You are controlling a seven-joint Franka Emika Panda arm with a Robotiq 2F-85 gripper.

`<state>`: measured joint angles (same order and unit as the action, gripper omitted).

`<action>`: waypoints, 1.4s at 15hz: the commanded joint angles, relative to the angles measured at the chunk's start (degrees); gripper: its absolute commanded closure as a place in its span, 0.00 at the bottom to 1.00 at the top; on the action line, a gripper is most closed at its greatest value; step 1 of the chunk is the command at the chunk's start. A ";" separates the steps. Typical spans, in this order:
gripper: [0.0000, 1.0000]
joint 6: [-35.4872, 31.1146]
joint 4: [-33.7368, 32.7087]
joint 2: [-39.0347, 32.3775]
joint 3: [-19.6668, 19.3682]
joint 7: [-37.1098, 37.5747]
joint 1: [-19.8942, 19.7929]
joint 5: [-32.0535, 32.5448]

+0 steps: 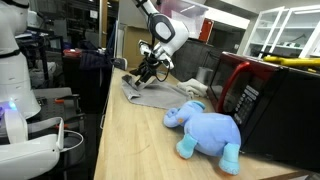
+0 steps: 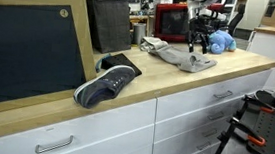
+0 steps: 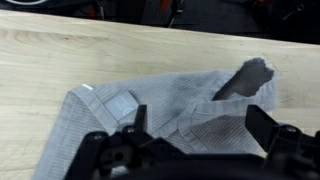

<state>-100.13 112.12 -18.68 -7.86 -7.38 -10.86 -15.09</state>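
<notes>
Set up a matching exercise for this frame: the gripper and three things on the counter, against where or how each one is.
Things:
1. gripper
2. grey cloth
3. blue plush elephant
4. dark sneaker

Places or states:
A. lying next to the red microwave
B. jaws open, nothing held
C. near the front edge of the counter, beside the blackboard
D. rumpled, directly below the gripper

Pairs: 1-B; 2-D; 3-A; 4-C

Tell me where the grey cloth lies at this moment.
In an exterior view the grey cloth lies on the wooden counter, just under the open gripper. The blue plush elephant sits beside it, nearer the camera.
</notes>
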 commanded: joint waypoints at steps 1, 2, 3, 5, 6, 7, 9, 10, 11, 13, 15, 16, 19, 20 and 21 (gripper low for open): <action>0.00 -8.87 6.64 4.81 0.61 5.49 1.08 -4.58; 0.00 -11.23 8.22 5.64 0.56 6.96 1.45 -5.30; 0.00 -13.43 9.63 6.26 0.49 8.10 1.86 -5.43; 0.00 -17.09 11.78 7.06 0.32 11.39 2.61 -4.85; 0.00 -18.60 12.56 7.30 0.17 13.36 2.97 -4.14; 0.25 -19.56 13.17 7.54 0.10 14.90 3.14 -3.87; 0.34 -21.12 14.03 7.94 0.02 18.11 3.35 -3.93; 0.42 -21.50 14.24 8.09 -0.04 19.63 3.45 -3.70; 0.51 -21.71 14.41 8.25 -0.12 21.13 3.51 -3.45; 0.66 -21.72 14.51 8.41 -0.25 23.85 3.65 -2.63; 0.81 -21.37 14.42 8.46 -0.37 25.91 3.70 -1.59; 0.88 -21.33 14.41 8.49 -0.40 26.80 3.72 -1.12; 1.00 -20.24 13.98 8.71 -0.40 28.62 3.63 -0.02; 1.00 -20.20 13.88 8.88 -0.27 28.65 3.61 -0.36; 1.00 -19.81 13.59 9.24 0.07 28.63 3.62 -1.43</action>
<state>-120.56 124.52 -12.31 -7.76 19.31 -7.97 -16.03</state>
